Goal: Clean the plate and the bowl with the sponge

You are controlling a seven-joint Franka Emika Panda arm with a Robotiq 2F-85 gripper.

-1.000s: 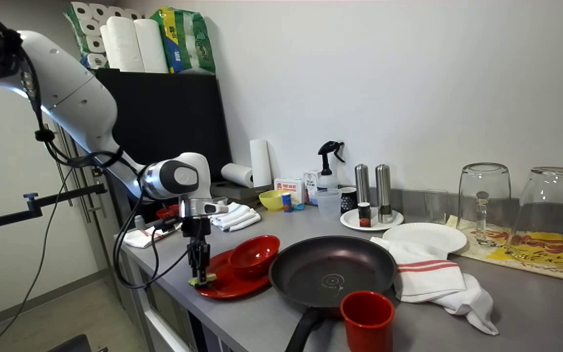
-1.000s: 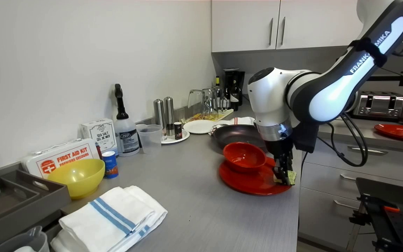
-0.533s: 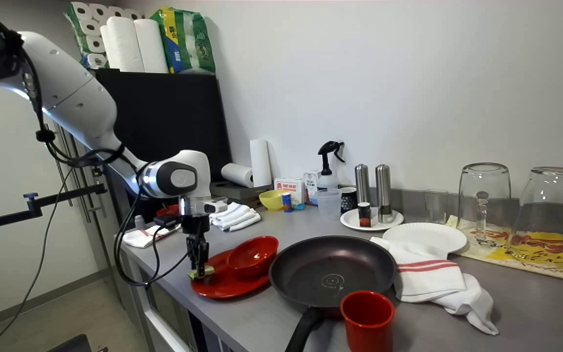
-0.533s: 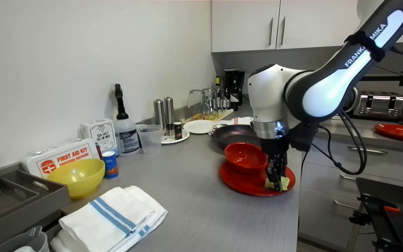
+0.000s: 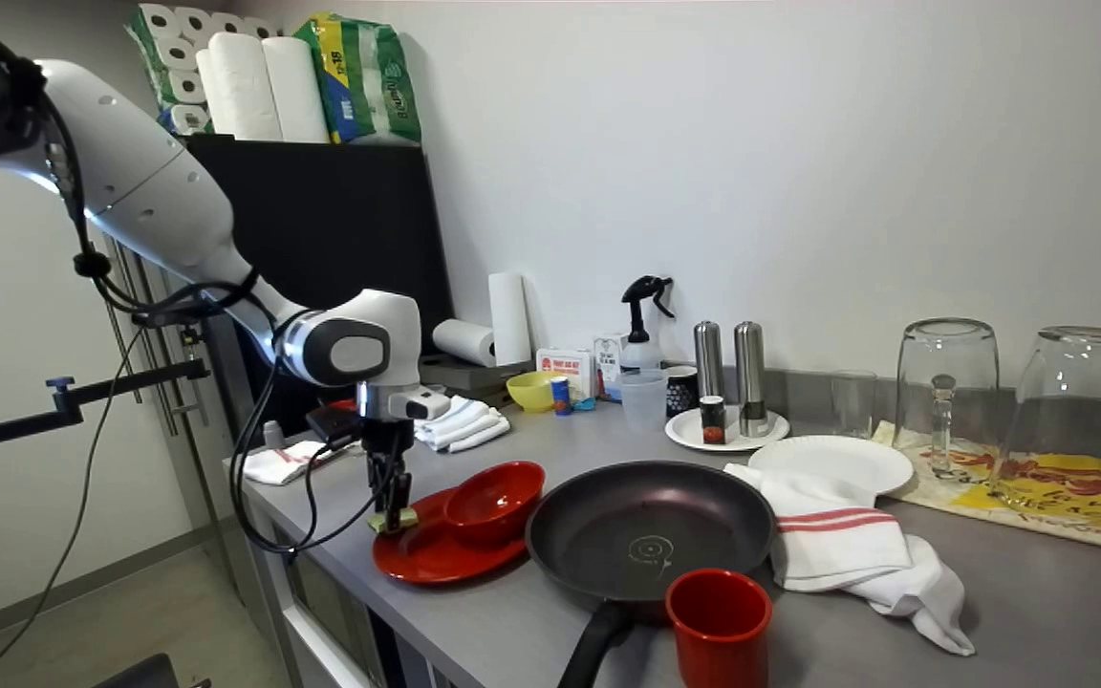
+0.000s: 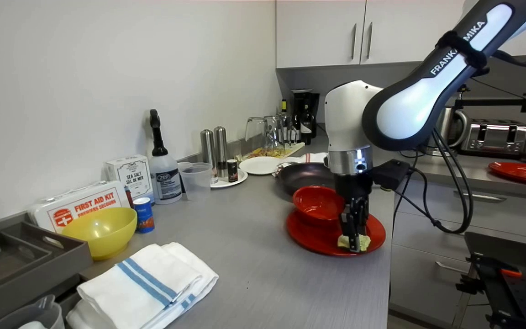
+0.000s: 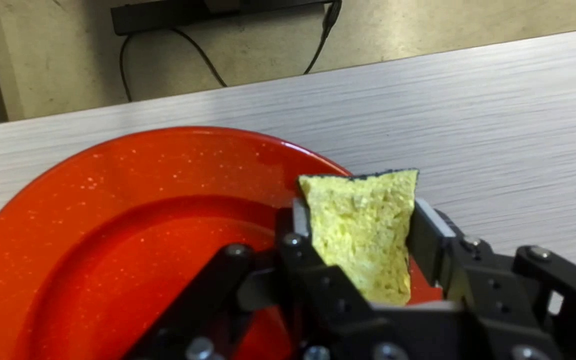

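Note:
A red plate (image 5: 436,564) lies near the counter's front edge; it shows in both exterior views (image 6: 306,236) and in the wrist view (image 7: 133,165). A red bowl (image 5: 503,497) sits tilted on the plate, also seen in an exterior view (image 6: 316,204); it is out of the wrist view. My gripper (image 7: 365,220) is shut on a yellow sponge (image 7: 363,235), pinched by its sides with a dark layer at its edge. In both exterior views the gripper (image 5: 392,506) (image 6: 355,240) points down, with the sponge low at the plate's rim, beside the bowl. Exact contact is hard to tell.
A black frying pan (image 5: 651,535) stands close to the plate and bowl. A red cup (image 5: 721,631) is by its handle. A white towel (image 5: 847,535) lies beside the pan. Folded towels (image 6: 149,283) and a yellow bowl (image 6: 103,230) are farther along the counter.
My gripper has carried the sponge along the plate's rim, away from the pan side. The plate and bowl shifted slightly toward the counter's front edge early on. The gripper stays shut on the sponge.

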